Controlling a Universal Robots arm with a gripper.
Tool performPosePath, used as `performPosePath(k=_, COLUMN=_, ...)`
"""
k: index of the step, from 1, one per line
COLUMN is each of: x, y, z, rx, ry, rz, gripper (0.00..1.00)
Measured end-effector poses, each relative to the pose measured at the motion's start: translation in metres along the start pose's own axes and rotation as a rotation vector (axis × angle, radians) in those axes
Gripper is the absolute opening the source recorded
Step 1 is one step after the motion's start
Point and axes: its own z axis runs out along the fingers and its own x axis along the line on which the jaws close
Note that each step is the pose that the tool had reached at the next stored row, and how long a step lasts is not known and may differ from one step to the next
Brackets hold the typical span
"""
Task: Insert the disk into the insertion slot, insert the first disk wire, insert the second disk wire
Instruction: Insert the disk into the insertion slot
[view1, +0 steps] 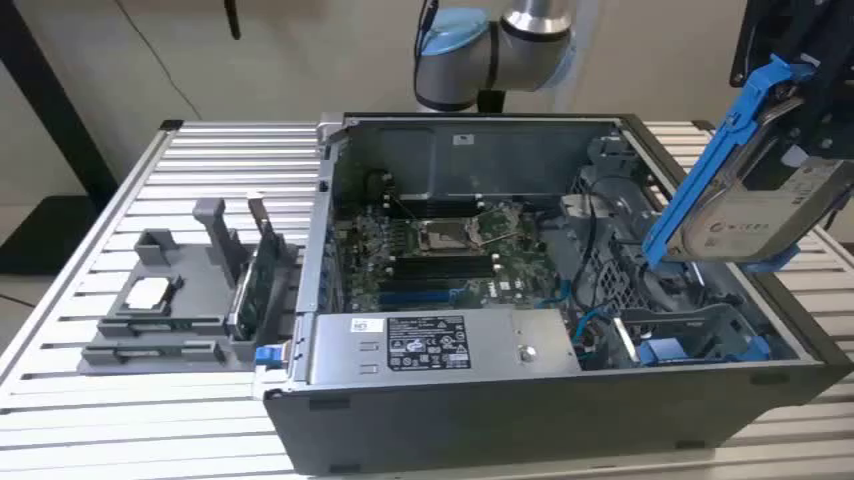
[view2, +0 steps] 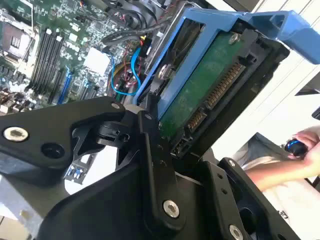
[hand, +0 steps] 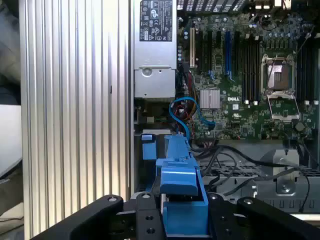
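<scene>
**Asker:** What is the gripper (view1: 803, 145) carrying?

**Describer:** It is holding the disk (view1: 750, 208), with its jaws clamping on the blue carrier around the grey drive. In the second wrist view the black fingers (view2: 150, 131) are pressing on the carrier's sides, and the drive's green circuit board and connector edge are facing the camera.

**Asker:** Where is the disk hanging?

**Describer:** It is hanging in the air over the end of the open computer case (view1: 400, 415) at the exterior view's right. It is not in the bay.

**Asker:** How is its long axis lying?

**Describer:** It is tilting steeply. The upper end is leaning toward the exterior view's right, and the lower end is pointing down and left into the case.

**Asker:** And the insertion slot (view1: 694, 338)?

**Describer:** It is sitting low inside the case, in the corner nearest the camera at the exterior view's right, just beside the power supply (view1: 441, 345). From the gripper it is lying below and slightly left, under the disk's lower end. Its blue rails are running nearly level, so the disk's axis is standing at a sharp angle to them.

**Asker:** Are any wires going in?

**Describer:** No. Blue cables (hand: 181, 114) are lying loose beside the motherboard (view1: 447, 250). A person's hand (view2: 309, 150) is showing at the edge of the second wrist view, well apart from the case.
</scene>
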Motion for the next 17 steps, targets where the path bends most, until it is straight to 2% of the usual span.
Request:
performPosePath(k=8, x=0.0000, y=-0.0001, z=0.0010, rx=0.0000, ry=-0.0001, rz=0.001, gripper=0.33)
performPosePath(k=17, x=0.0000, y=-0.0003, z=0.0067, rx=0.0000, ry=0.0000, rz=0.001, gripper=0.33)
